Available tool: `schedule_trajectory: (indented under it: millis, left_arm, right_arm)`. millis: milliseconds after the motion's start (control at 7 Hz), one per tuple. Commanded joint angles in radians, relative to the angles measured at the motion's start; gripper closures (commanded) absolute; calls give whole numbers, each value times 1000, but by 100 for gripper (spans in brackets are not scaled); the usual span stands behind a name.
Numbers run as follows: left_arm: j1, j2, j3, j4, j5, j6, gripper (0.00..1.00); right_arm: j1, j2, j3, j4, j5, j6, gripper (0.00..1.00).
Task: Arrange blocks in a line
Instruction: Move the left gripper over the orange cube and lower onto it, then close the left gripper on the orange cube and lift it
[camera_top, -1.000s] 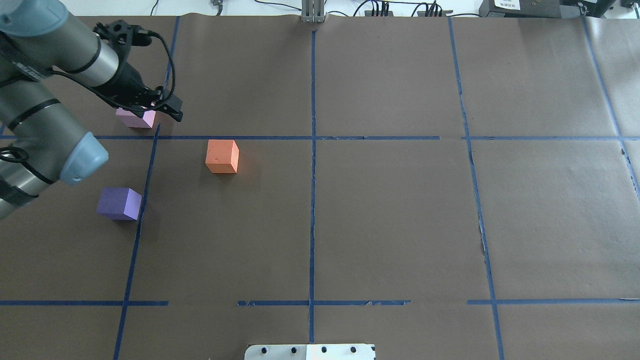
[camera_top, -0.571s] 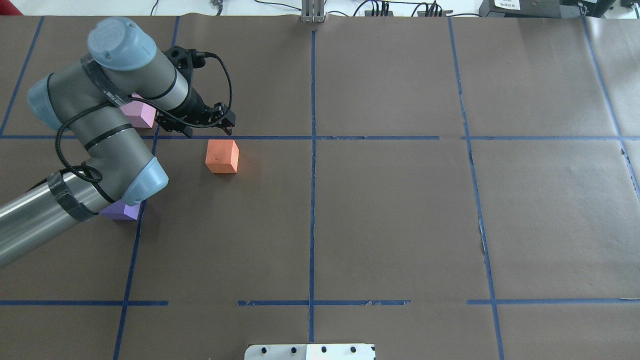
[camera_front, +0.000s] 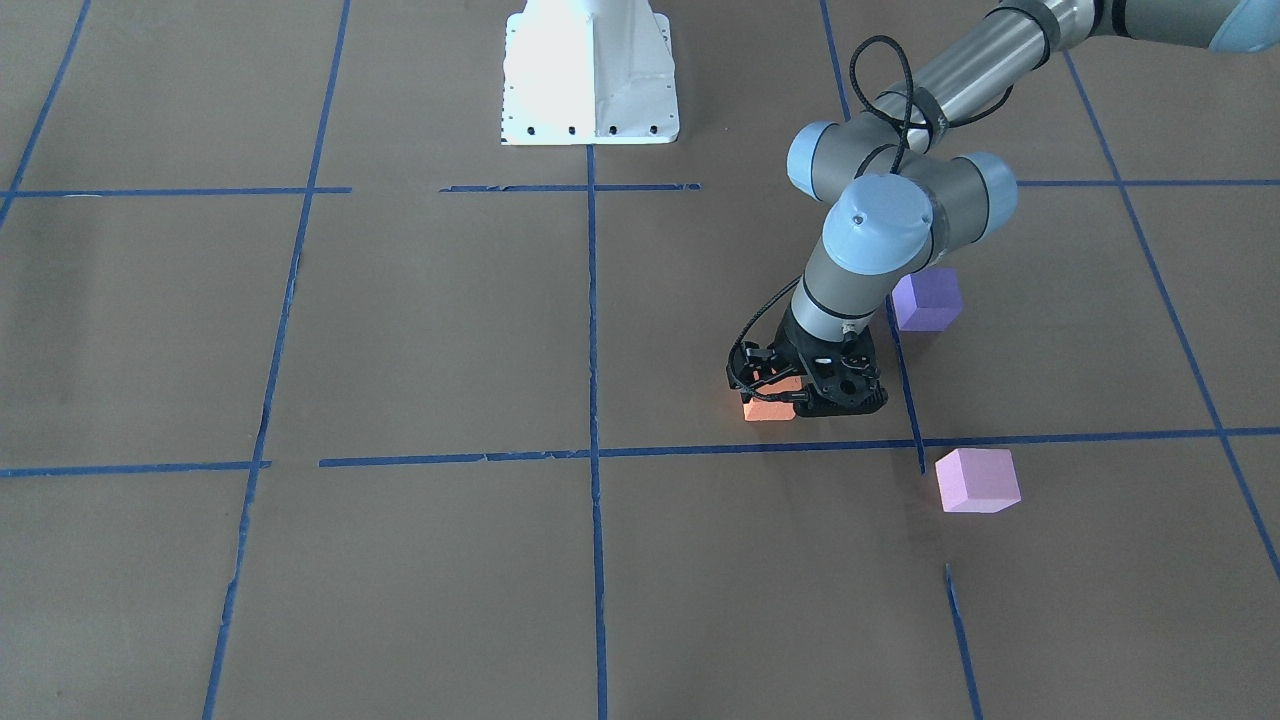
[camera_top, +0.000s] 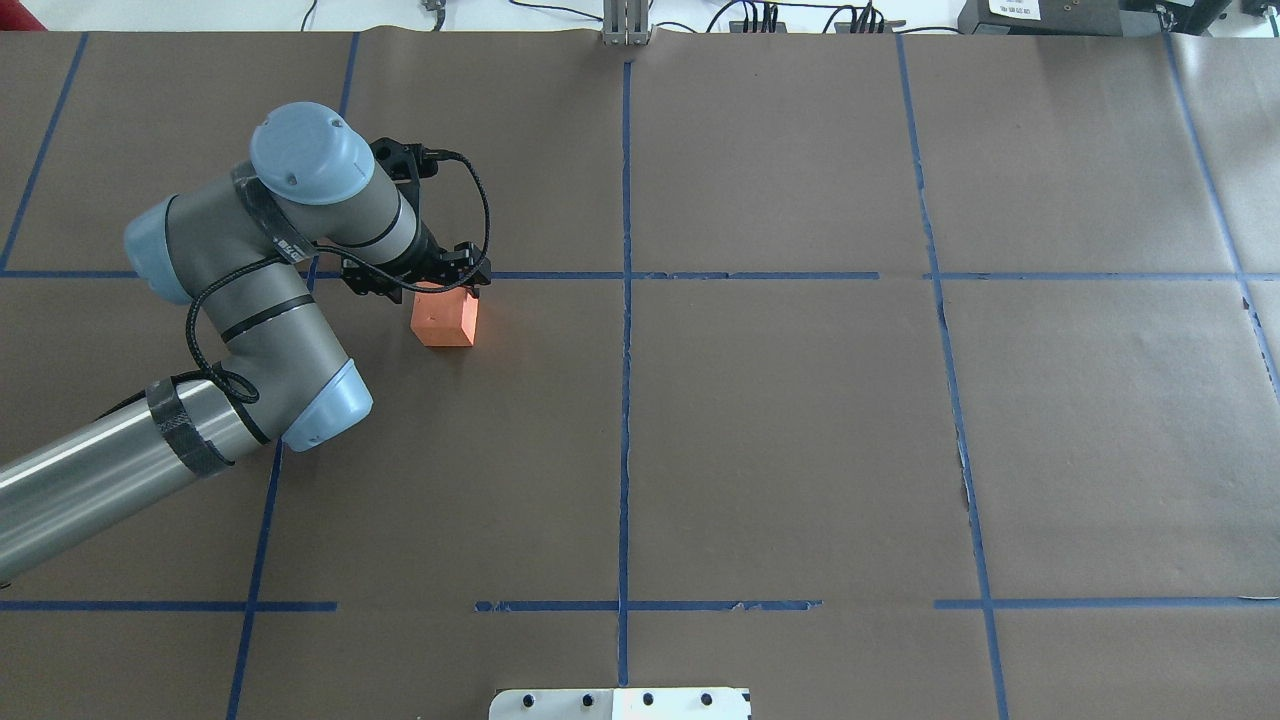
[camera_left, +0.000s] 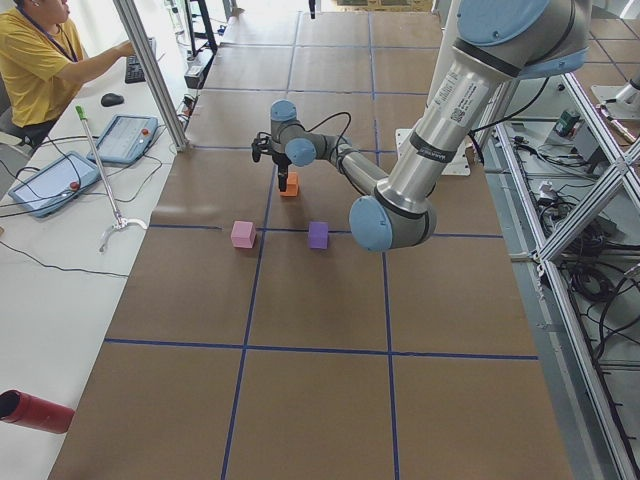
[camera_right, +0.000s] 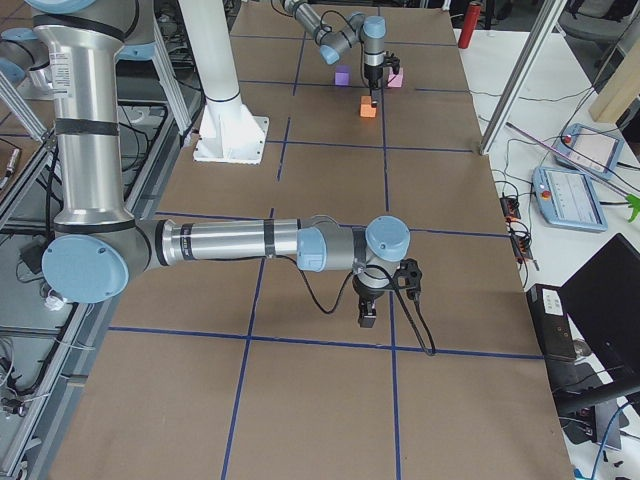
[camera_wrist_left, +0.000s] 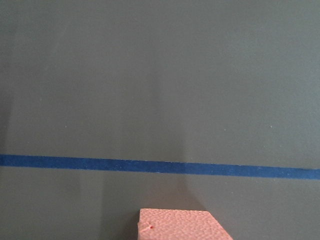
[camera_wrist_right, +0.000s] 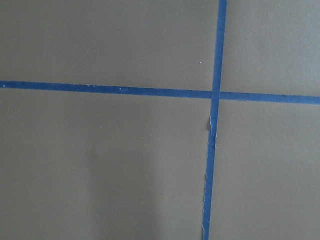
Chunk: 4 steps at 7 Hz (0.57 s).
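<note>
Blocks lie scattered on the counter (camera_front: 400, 330): the purple block nearest me, then the orange block (camera_front: 768, 409) just short of the tape line (camera_front: 700, 450), and the pink block beyond. The left end effector (camera_front: 800, 392) sits low over the orange one, jaws apparently apart and straddling it. I'd centre it before closing, flat on opposite faces. A cube has no long axis, and its faces run roughly square to the tape.

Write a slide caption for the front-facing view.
Left end effector at the orange block; the purple block and the pink block lie separately nearby.
</note>
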Motion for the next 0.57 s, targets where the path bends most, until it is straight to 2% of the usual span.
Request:
schedule_trajectory:
  millis: [0,286,429]
  left_arm:
    - [32,1,12,-4,6,-4,2]
    - [20,2,11,-1,-2,5,73]
    - [-12,5,3,0,-6,8,78]
  right_arm:
    - [0,0,1,0,0,0,0]
    - [0,0,1,0,0,0,0]
    - [0,0,1,0,0,0,0]
